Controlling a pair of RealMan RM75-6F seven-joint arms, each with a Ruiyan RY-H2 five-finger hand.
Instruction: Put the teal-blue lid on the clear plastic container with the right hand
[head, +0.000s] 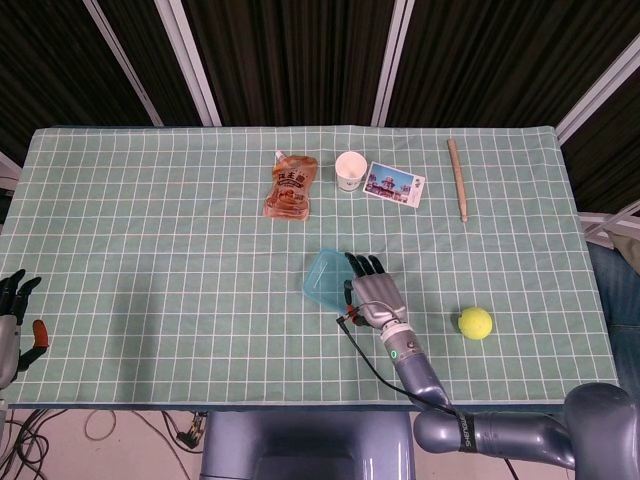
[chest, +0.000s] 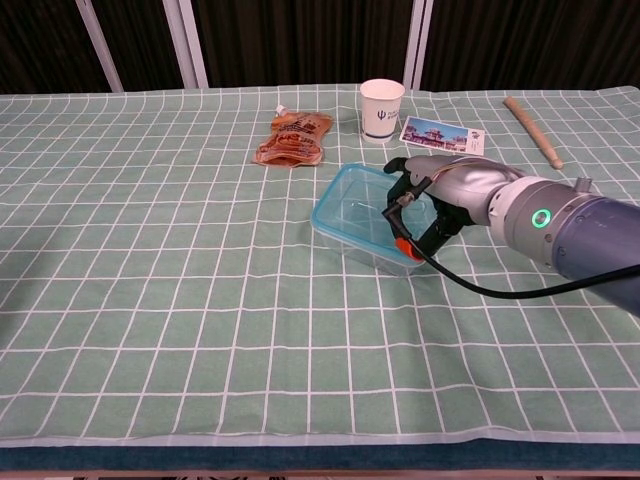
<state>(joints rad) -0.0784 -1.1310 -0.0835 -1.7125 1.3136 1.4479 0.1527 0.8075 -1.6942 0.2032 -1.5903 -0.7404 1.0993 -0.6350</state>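
The green checked tablecloth (head: 150, 230) fills both views. At the centre of the frame sits the clear plastic container (chest: 360, 222), its teal-blue lid (head: 326, 279) lying on top, apparently unseated. The right hand (chest: 432, 195) rests on the lid's right edge, fingers together and curled down over it; whether it grips or only presses cannot be told. The left hand (head: 12, 305), at the lower left edge of the head view, holds nothing, fingers apart.

Uneven pressure on that one side could tip the lid or slide the light container toward the pouch (head: 291, 187).
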